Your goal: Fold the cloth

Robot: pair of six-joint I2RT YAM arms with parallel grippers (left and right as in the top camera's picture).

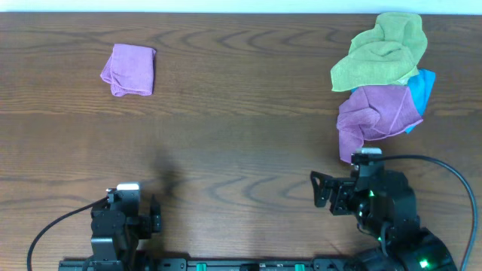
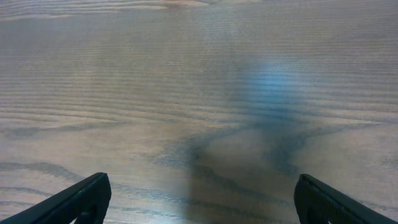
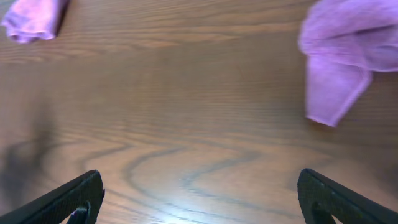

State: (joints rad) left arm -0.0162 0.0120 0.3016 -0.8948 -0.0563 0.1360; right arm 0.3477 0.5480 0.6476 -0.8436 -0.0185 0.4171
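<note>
A folded purple cloth lies at the far left of the table; it also shows in the right wrist view. A heap of unfolded cloths sits at the far right: a green cloth on top, a crumpled purple cloth below it and a blue cloth under both. The crumpled purple cloth shows in the right wrist view. My left gripper is open and empty over bare wood near the front left. My right gripper is open and empty, just in front of the heap.
The wooden table runs the full width. The table's far edge lies just behind the green cloth. Both arm bases stand at the front edge.
</note>
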